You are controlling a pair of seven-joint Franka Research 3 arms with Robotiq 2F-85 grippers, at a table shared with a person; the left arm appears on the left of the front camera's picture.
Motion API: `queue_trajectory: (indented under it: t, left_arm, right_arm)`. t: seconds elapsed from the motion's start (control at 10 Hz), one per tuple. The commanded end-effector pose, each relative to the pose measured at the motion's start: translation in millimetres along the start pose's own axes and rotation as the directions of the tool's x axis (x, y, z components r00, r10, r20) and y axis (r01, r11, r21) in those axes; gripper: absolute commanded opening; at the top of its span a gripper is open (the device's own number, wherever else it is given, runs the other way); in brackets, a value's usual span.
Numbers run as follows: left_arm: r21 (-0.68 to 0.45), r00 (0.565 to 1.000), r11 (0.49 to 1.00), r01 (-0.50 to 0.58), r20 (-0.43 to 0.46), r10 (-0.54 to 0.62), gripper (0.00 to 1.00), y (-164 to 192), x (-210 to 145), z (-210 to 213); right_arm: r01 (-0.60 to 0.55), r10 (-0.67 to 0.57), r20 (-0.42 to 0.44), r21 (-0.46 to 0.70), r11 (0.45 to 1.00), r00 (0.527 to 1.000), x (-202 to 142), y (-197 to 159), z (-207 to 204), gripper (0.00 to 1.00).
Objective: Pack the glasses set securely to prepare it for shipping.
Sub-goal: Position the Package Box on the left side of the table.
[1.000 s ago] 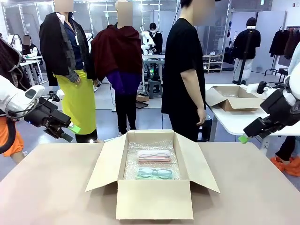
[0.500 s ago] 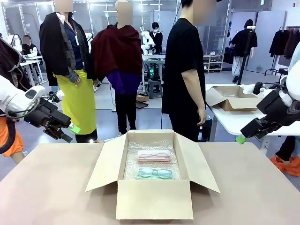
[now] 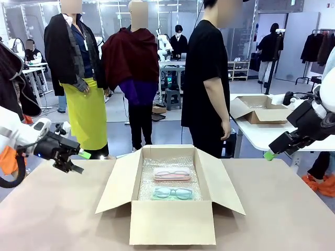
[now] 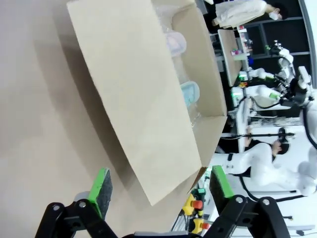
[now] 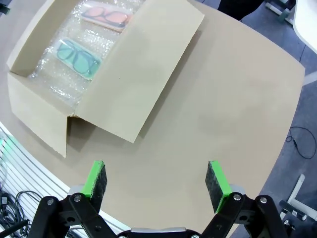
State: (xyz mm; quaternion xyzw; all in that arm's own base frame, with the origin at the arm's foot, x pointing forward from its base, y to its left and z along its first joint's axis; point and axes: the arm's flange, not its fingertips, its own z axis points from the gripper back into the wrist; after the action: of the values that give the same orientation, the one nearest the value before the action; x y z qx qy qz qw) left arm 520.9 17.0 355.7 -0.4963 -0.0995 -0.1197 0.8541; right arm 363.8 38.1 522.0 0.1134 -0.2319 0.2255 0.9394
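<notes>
An open cardboard box stands in the middle of the table, lined with bubble wrap. Inside lie two clear cases: the pink-framed glasses farther back and the teal-framed glasses nearer me. The right wrist view shows the pink glasses and teal glasses from above. My left gripper hovers open over the table's left edge, apart from the box's left flap. My right gripper hangs open above the table's right side, with the right flap off to its left.
A person in black stands at the table's far edge behind the box. Another open cardboard box sits on a white table at the right. Bare tabletop lies on both sides of the box.
My left gripper has dropped lower and come slightly right, toward the table's left edge. The right gripper has shifted only a little. The box and glasses have not moved.
</notes>
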Motion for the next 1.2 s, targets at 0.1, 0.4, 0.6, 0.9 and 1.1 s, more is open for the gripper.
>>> queue_trajectory:
  t: [0.1,0.4,0.6,0.9,1.1]
  left_arm:
    - [-0.157,0.999,0.986,-0.054,-0.001,0.054,1.0,50.7,8.7,-16.0]
    - [-0.304,0.993,0.946,-0.115,-0.032,0.111,1.0,81.0,1.5,-38.4]
    - [-0.34,0.989,0.932,-0.126,0.028,0.144,1.0,89.2,-0.7,-60.2]
    - [-0.349,0.984,0.928,-0.132,0.066,0.165,1.0,89.1,-2.9,-93.7]
    - [-0.359,0.982,0.922,-0.147,0.063,0.18,1.0,89.2,-1.5,-102.3]
  right_arm:
    - [0.002,-0.002,0.001,-0.009,1.0,1.0,1.8,-0.5,0.6,1.0]
    - [0.002,-0.002,0.001,-0.009,1.0,1.0,1.8,-0.5,0.6,1.0]
    - [0.002,-0.002,0.001,-0.009,1.0,1.0,1.8,-0.5,0.6,1.0]
    - [0.002,-0.002,0.001,-0.009,1.0,1.0,1.8,-0.5,0.6,1.0]
    - [0.002,-0.002,0.001,-0.009,1.0,1.0,1.8,-0.5,0.6,1.0]
